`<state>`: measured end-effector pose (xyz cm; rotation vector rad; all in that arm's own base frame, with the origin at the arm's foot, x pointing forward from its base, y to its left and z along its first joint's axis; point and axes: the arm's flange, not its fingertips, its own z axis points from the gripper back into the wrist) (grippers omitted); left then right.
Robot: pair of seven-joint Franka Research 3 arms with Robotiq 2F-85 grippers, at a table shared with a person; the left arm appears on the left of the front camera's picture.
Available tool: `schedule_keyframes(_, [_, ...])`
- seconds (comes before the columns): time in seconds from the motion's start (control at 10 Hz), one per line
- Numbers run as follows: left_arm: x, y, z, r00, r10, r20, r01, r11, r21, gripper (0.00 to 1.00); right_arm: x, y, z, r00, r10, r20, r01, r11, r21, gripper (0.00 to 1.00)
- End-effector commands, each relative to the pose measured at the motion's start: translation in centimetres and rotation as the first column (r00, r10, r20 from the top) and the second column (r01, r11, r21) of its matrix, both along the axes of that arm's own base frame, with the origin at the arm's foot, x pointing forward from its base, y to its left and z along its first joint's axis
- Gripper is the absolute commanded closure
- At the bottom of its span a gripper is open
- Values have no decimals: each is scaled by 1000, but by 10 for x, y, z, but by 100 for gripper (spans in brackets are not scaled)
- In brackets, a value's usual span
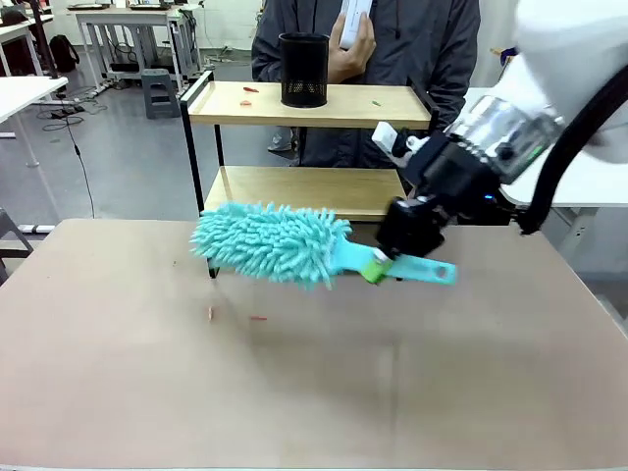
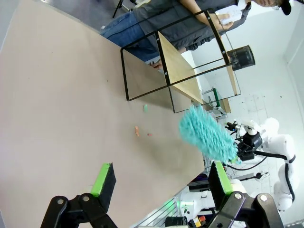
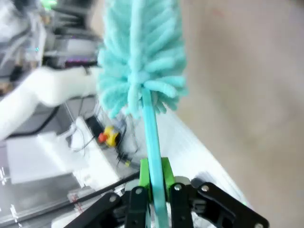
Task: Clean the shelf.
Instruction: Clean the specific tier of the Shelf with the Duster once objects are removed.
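Midair, right hand [image 1: 386, 265] clamped on duster [image 1: 270, 242] handle, near shelf [image 1: 314, 104] front edge; left hand [image 2: 160, 176] apart over table [image 1: 294, 392].

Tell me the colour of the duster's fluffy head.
The duster has a turquoise head, the same colour as its handle. The front view shows it best.

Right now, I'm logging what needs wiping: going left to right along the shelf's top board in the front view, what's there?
On the shelf, top board: red scrap → black cup → green scrap.
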<state>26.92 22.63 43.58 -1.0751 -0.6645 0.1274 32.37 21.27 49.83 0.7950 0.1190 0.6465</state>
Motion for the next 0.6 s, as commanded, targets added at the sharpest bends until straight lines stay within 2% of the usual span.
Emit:
schedule_keyframes(0.0, [1,-2,2,1000,-1,27,1,1000,-5,0,9,-54,14,991,96,-88,-91,994,67,88])
schedule_keyframes(0.3, [1,-2,2,1000,-1,27,1,1000,-5,0,-5,-114,22,989,84,-117,-59,977,205,88])
schedule_keyframes(0.4, [1,-2,2,1000,-1,27,1,1000,-5,0,-18,-153,31,993,19,-116,9,972,235,88])
schedule_keyframes(0.5, [1,-2,2,1000,-1,27,1,1000,-5,0,-38,-209,42,990,-90,-109,120,943,310,88])
